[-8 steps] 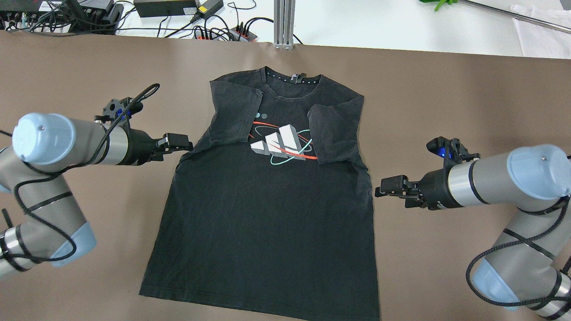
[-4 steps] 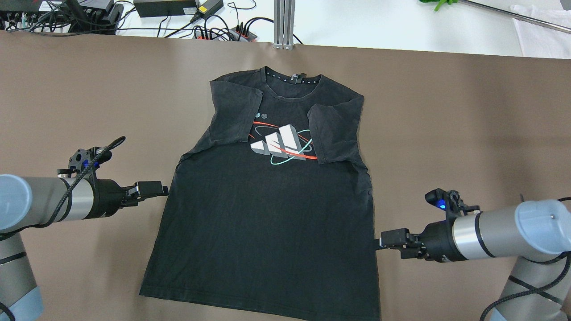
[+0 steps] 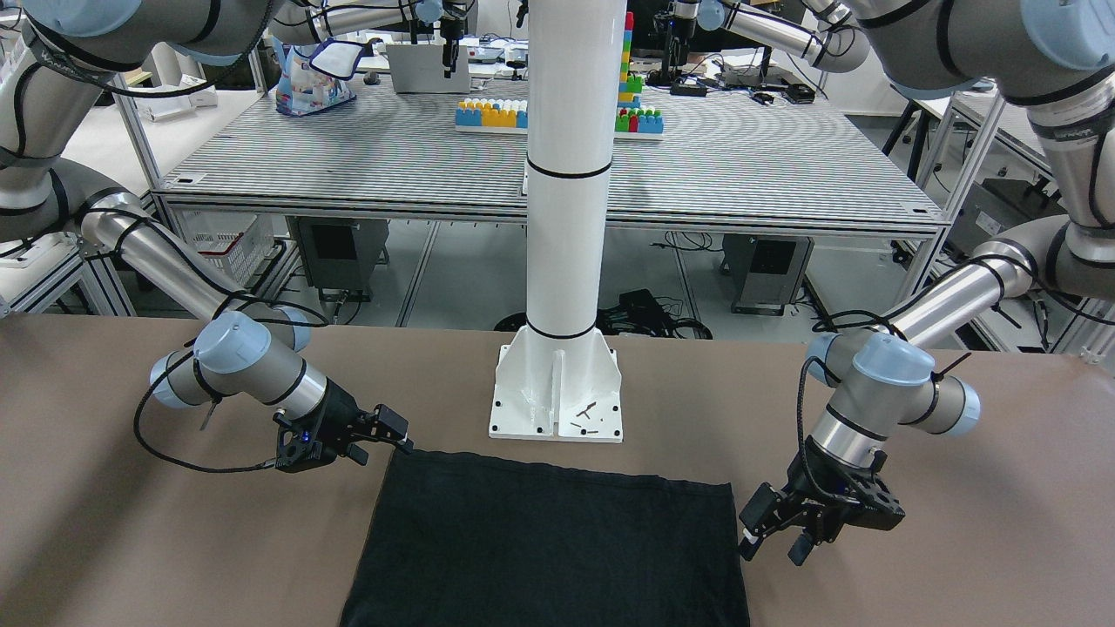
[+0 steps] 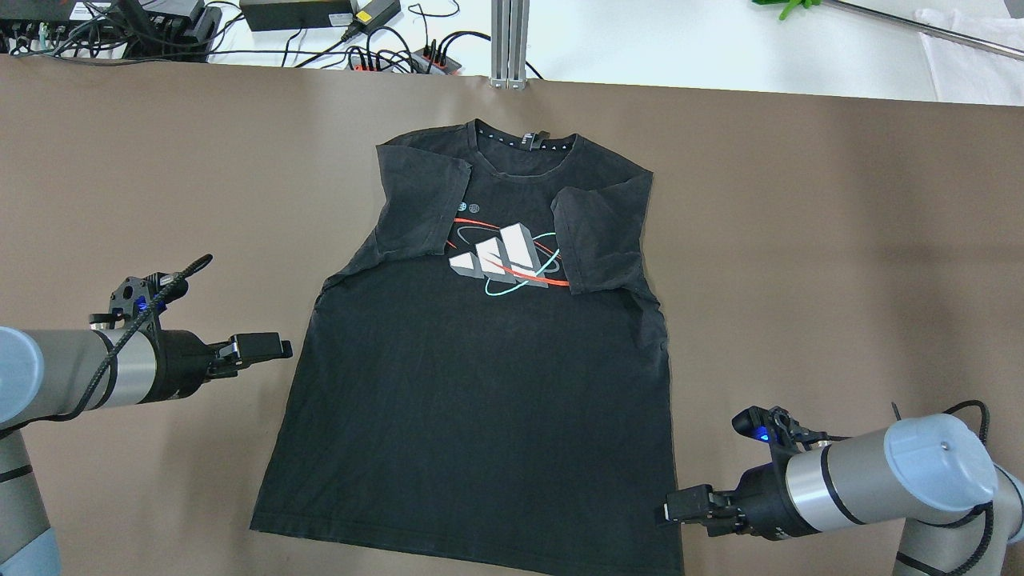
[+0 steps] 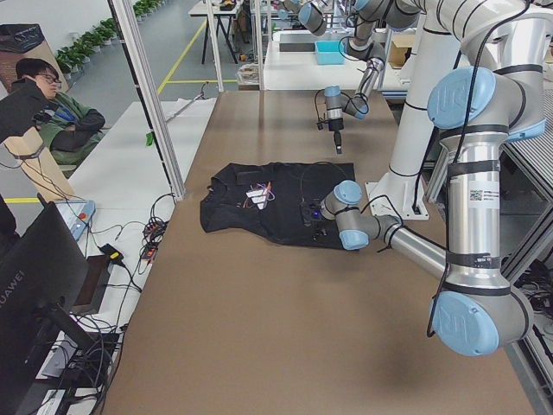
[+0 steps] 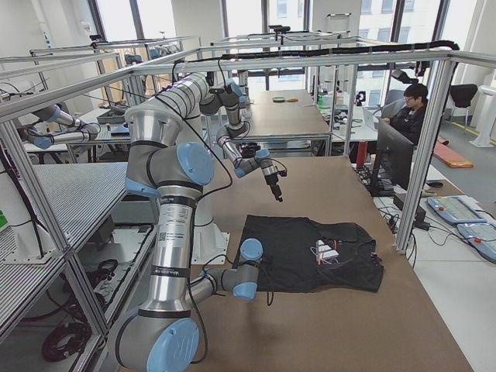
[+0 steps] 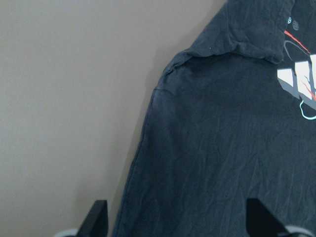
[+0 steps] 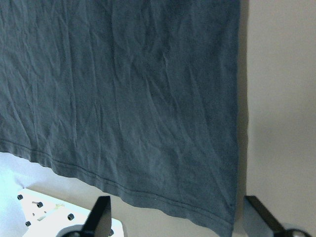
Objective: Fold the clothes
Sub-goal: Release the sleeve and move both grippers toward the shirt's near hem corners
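The clothes are one black T-shirt lying flat, print side up, collar far from me and both sleeves folded in over the chest. My left gripper is open just off the shirt's left side edge, about halfway down. In the left wrist view that side edge runs between the spread fingertips. My right gripper is open at the near right hem corner. In the front-facing view the right gripper is on the left and the left gripper on the right. Neither gripper holds fabric.
The brown table cover spreads wide on both sides of the shirt. The white pedestal base stands just behind the hem. Cables and power bricks and a metal post line the far edge. A person sits beyond the table.
Both arms have drawn back toward me along the shirt's sides. The left went from the armpit to mid-side. The right went from mid-side to the hem corner. The shirt has not moved.
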Robot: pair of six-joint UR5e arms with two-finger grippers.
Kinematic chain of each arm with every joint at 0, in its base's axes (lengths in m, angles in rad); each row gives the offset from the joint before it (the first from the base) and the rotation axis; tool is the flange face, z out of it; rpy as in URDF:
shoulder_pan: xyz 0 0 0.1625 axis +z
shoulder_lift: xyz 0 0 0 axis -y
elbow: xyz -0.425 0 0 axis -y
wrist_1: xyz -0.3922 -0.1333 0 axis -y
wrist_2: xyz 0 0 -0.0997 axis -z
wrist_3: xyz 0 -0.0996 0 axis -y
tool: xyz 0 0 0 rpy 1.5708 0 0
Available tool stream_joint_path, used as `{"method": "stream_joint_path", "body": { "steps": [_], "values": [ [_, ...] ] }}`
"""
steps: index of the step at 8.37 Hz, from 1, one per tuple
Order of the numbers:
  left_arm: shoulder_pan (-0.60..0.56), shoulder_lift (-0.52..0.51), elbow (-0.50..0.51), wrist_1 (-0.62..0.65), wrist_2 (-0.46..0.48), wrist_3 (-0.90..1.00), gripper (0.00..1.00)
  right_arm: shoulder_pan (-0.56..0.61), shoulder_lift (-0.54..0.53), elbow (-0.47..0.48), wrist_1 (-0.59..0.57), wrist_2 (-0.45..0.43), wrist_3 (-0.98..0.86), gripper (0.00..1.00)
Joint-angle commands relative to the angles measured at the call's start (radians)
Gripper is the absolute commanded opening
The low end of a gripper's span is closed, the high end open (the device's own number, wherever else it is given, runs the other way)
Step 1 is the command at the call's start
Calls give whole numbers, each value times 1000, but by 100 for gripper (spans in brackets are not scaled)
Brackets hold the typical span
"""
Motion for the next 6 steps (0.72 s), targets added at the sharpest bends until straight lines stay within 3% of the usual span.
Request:
{"method": "stream_joint_path", "body": {
  "steps": [1,6],
  "values": [
    [1,8,-1,0,4,0,100,-58,-11,-11,-9,2,1,94],
    [1,18,-1,-2,4,1,100,-98,13,-59,-9,-16,6,94]
  ]
}}
